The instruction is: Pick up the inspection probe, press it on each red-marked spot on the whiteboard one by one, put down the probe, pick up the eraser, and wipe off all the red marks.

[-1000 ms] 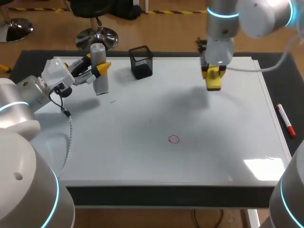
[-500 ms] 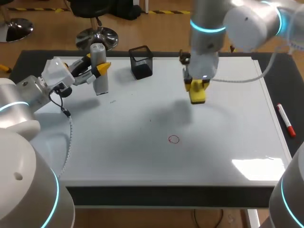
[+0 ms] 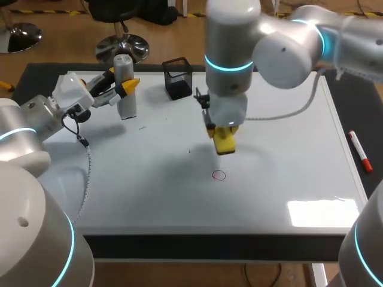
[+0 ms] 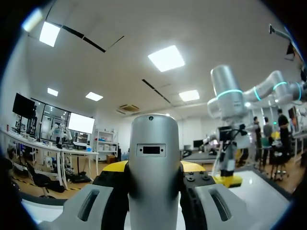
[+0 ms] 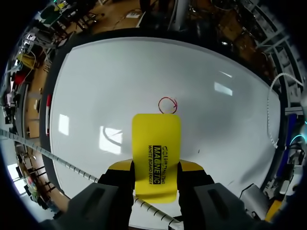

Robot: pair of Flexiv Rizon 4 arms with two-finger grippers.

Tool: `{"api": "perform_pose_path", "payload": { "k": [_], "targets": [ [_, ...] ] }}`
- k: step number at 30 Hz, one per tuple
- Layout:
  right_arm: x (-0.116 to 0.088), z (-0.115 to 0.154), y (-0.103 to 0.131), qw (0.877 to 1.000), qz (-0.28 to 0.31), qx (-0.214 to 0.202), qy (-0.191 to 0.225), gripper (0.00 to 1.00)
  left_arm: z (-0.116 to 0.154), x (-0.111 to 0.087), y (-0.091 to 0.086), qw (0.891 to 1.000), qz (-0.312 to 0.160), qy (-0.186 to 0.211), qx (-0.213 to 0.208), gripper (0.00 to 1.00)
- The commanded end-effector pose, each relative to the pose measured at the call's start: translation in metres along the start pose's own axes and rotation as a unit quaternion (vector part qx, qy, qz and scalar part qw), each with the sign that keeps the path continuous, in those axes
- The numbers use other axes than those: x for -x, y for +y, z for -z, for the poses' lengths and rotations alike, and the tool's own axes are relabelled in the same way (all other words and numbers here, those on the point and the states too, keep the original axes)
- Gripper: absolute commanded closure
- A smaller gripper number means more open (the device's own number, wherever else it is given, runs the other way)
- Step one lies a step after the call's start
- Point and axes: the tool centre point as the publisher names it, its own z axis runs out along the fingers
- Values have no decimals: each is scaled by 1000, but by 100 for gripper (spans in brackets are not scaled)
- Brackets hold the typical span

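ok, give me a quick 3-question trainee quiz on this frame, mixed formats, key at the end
1. True or false: the left gripper is open.
2. How many red marks show on the whiteboard? A: one. B: two. C: three.
3. Fill in: the right gripper is shut on the yellow ____.

Key:
1. False; it is shut on the probe.
2. A.
3. eraser.

open whiteboard around the red mark
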Motion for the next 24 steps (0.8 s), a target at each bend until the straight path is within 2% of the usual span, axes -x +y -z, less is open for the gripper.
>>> {"api": "perform_pose_path", "payload": {
  "k": [1,4,6,18,24],
  "targets": [
    [7,-1,12,1000,5,-1,-5,100,-1,0,-1,1000,0,0,0,100],
    [13,-5,21,1000,11,-3,-3,100,-1,0,-1,1000,0,0,0,100],
    [15,-11,25,1000,10,5,-24,100,-1,0,-1,1000,0,0,0,100],
    [40,-29,53,999,17,24,-33,100,-1,0,-1,1000,0,0,0,100],
    [45,-36,61,999,18,29,-37,100,-1,0,-1,1000,0,0,0,100]
  ]
}}
